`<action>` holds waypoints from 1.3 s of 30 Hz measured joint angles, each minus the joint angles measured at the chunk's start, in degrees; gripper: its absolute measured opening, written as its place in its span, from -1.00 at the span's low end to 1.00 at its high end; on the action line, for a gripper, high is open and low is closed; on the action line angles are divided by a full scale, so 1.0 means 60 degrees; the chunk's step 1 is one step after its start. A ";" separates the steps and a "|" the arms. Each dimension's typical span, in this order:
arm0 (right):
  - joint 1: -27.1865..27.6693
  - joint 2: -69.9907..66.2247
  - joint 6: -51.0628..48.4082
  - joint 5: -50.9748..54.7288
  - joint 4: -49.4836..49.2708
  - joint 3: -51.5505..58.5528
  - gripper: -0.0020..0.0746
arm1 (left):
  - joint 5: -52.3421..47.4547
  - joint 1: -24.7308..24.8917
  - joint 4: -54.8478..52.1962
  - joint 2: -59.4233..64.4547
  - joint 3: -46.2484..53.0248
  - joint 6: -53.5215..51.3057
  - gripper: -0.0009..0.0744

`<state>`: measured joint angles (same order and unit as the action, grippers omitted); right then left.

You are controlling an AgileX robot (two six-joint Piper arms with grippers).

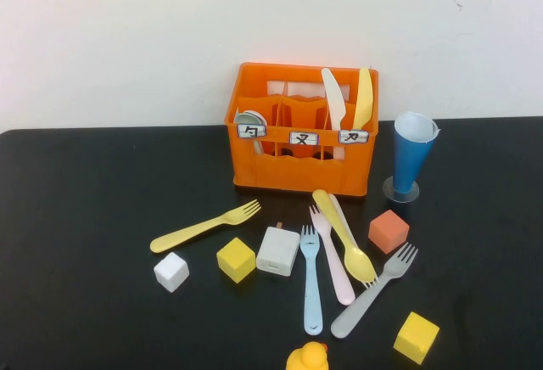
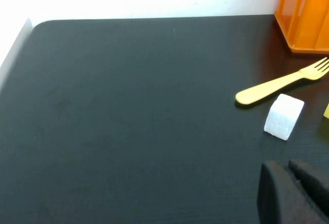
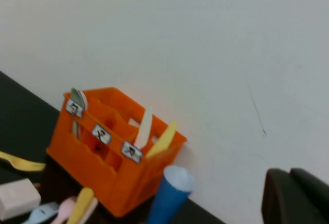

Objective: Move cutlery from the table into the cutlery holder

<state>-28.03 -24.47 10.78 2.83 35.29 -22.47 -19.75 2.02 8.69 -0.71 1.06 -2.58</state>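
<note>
The orange cutlery holder (image 1: 288, 170) stands at the back of the black table (image 1: 85, 217). A white knife (image 1: 333, 97) and a yellow knife (image 1: 365, 98) stick up from its right compartment, and a grey spoon (image 1: 249, 120) sits in its left one. In front of it lie a yellow fork (image 1: 206, 226), a blue fork (image 1: 310, 281), a pink fork (image 1: 333, 255), a yellow spoon (image 1: 345, 236) and a grey fork (image 1: 375, 289). My left gripper (image 2: 287, 171) hovers well in front of the yellow fork (image 2: 277, 85), shut and empty. My right gripper (image 3: 290, 175) is raised to the right of the holder (image 3: 103, 152), shut on nothing.
Among the cutlery lie a white cube (image 1: 171, 271), two yellow cubes (image 1: 236, 259) (image 1: 417, 337), a white block (image 1: 278, 250) and an orange cube (image 1: 389, 231). A yellow duck (image 1: 307, 358) sits at the front edge. A blue cone cup (image 1: 413, 156) stands right of the holder.
</note>
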 joint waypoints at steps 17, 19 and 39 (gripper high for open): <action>0.0000 0.1167 -0.0003 0.1843 0.0000 0.0308 -0.95 | 0.0000 0.0000 0.0000 0.0000 0.0000 -0.0037 -0.98; 0.0000 0.1167 -0.0003 0.2218 0.0000 0.0424 -0.95 | 0.0000 0.0000 0.0000 0.0000 0.0000 -0.0037 -0.98; 0.0072 0.1461 -0.0218 0.3768 -0.2243 0.1169 -0.95 | 0.0000 0.0000 0.0000 0.0000 0.0000 -0.0037 -0.98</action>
<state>-27.60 -15.70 9.48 25.44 21.83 -15.46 -19.75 2.02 8.69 -0.71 1.06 -2.81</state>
